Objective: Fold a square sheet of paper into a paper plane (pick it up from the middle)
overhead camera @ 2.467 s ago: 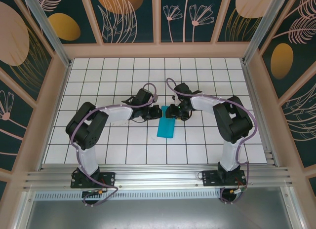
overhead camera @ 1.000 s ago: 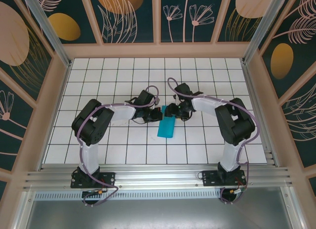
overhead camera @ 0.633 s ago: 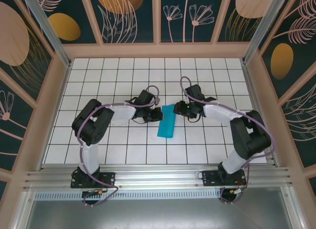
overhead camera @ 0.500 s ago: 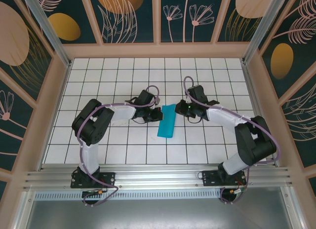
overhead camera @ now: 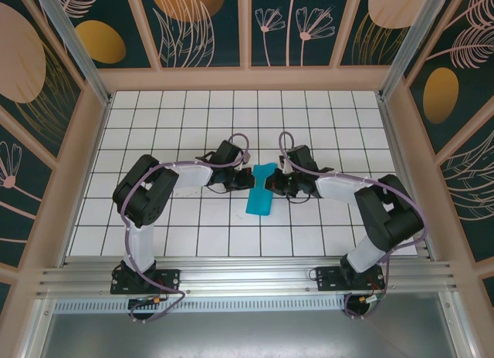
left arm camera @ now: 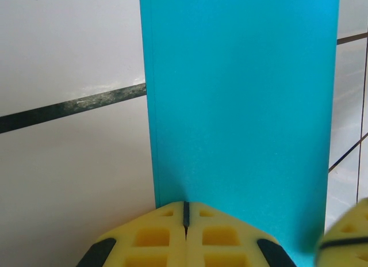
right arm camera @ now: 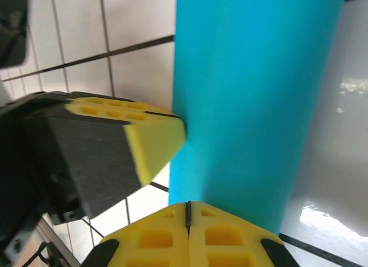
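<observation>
The square sheet of paper (overhead camera: 259,199) lies folded into a narrow teal strip on the white tiles at mid-table; it is a blunt rectangle, not a pointed paper plane. My left gripper (overhead camera: 248,178) comes in from the left, shut, with its tips resting on the strip's left edge. From the right, my right gripper (overhead camera: 269,186) is also shut and its tips sit on the opposite edge. In the left wrist view the closed yellow tips (left arm camera: 186,208) touch the paper (left arm camera: 241,106). In the right wrist view the closed tips (right arm camera: 187,206) overlap the paper (right arm camera: 253,88), with the left fingertip (right arm camera: 152,143) beside it.
The table (overhead camera: 154,219) is white tile with a black grid, walled by wooden frames and patterned panels on three sides. An aluminium rail (overhead camera: 247,277) with both arm bases runs along the near edge. Both forearms lie low across the table's middle.
My right gripper left the strip's far end, swung out to the right while open, then came back shut onto the strip's right edge. The left gripper came down a little.
</observation>
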You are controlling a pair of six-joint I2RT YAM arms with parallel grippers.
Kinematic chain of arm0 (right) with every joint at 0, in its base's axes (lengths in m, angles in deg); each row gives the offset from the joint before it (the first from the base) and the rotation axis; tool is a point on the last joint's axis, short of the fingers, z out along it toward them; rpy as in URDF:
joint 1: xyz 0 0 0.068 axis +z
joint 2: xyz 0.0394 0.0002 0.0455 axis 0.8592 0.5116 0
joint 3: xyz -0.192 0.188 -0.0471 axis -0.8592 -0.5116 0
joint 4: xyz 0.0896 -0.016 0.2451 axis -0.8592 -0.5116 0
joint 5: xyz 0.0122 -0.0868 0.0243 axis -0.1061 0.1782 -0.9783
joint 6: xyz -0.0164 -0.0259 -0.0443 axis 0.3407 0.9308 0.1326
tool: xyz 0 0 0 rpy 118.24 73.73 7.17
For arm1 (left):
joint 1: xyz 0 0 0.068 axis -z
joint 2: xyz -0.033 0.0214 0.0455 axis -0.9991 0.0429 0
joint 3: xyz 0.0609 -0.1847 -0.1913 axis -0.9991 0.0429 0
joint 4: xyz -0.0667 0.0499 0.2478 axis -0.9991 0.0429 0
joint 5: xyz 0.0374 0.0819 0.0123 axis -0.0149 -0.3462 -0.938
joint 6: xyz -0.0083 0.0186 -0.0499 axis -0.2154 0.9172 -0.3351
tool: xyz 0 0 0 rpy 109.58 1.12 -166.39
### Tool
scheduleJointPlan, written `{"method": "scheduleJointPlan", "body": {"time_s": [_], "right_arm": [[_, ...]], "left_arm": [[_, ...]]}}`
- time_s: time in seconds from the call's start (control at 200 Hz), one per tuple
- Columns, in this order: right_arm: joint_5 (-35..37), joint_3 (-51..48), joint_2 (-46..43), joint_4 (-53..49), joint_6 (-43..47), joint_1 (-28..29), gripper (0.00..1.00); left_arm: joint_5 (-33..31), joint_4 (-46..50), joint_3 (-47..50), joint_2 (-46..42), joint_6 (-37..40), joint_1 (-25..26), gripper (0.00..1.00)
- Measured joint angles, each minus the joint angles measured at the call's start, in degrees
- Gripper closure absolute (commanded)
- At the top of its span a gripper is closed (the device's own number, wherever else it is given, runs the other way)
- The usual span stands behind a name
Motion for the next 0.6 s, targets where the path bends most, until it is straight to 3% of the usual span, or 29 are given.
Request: {"method": "scheduleJointPlan", "body": {"time_s": [0.6], "right_arm": [[-2.36,-5.38,2.84,4.46,2.03,-2.27,0.91]], "left_arm": [[0.39,0.00,-0.13,0.20,0.20,-0.02,0.98]]}}
